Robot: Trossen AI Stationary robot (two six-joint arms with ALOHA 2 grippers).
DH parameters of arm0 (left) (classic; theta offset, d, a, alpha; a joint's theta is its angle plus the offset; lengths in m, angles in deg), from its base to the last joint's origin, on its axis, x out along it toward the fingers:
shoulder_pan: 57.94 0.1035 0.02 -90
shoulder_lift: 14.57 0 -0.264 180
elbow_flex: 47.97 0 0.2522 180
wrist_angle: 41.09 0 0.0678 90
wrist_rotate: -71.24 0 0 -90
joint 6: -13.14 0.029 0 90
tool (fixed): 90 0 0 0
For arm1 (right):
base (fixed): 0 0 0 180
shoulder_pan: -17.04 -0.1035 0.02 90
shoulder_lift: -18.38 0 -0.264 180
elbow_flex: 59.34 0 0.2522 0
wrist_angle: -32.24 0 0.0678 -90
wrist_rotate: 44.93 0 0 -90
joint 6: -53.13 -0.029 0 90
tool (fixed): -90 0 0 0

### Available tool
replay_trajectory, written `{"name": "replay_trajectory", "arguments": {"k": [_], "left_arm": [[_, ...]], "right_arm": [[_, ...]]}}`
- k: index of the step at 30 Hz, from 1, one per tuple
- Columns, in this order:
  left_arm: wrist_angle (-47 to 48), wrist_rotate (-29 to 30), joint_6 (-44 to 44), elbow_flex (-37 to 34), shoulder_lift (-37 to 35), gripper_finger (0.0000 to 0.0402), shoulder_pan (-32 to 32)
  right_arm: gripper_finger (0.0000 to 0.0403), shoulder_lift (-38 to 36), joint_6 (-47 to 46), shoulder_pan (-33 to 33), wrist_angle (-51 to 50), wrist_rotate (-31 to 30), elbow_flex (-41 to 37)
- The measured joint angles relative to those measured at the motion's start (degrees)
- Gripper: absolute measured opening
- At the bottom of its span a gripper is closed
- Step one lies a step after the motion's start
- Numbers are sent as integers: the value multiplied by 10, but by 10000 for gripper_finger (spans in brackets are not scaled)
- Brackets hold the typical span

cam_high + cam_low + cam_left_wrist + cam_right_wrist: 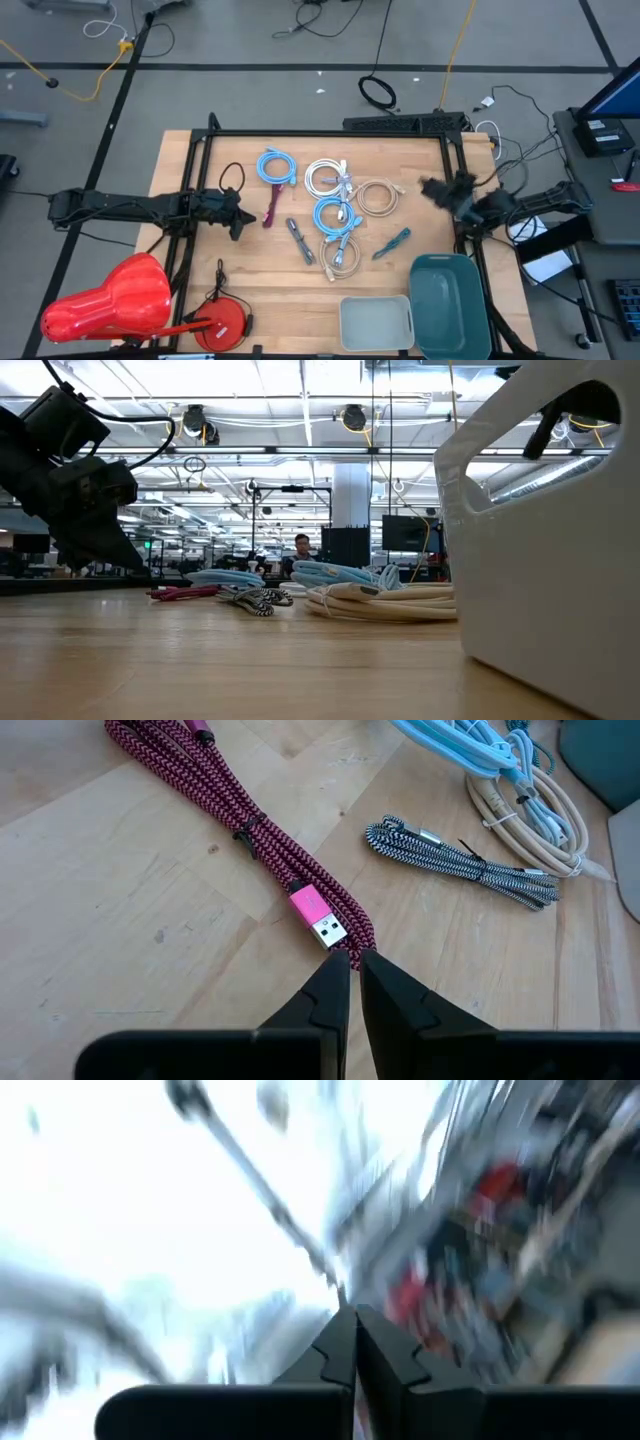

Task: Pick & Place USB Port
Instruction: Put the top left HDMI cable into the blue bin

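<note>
A magenta braided USB cable [262,845] lies bundled on the wooden table, its pink USB plug [320,917] resting on the bundle near its folded end; it also shows in the high view [273,203]. My left gripper [355,963] is shut, and its tips hover just short of that folded end, to the cable's left in the high view [237,216]. It also shows at the left of the low view [118,530], above the table. My right gripper [436,189] is shut and empty, raised at the table's right side, pointing into the room [352,1320].
Other coiled cables lie at mid-table: blue [277,167], white [327,178], beige [377,197], black-and-white braided [455,860] and teal [392,242]. A teal bin [447,305] and a white bin [375,322] stand at the near edge. A red desk lamp and its round red base [222,322] sit near left.
</note>
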Motion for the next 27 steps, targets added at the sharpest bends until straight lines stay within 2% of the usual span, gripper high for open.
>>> {"name": "replay_trajectory", "arguments": {"k": [3, 4, 6, 8, 10, 13, 15, 18, 27], "left_arm": [[0, 0, 0, 0, 0, 31, 0], [0, 0, 0, 0, 0, 31, 0], [0, 0, 0, 0, 0, 31, 0], [0, 0, 0, 0, 0, 31, 0], [0, 0, 0, 0, 0, 31, 0], [0, 0, 0, 0, 0, 31, 0], [0, 0, 0, 0, 0, 31, 0], [0, 0, 0, 0, 0, 31, 0], [0, 0, 0, 0, 0, 31, 0]], "right_arm": [[0, 16, -21, 10, 93, -101, 30], [0, 20, -27, 15, 97, -119, 45], [0, 26, -25, 28, 104, -111, 95], [0, 33, 10, 41, 82, -66, 141], [0, 50, 74, 52, 26, 22, 192], [0, 74, 206, 60, -118, 171, 283], [0, 91, 269, 60, -249, 229, 340], [0, 132, 287, 59, -372, 249, 391], [0, 230, 195, 59, -359, 258, 397]]}}
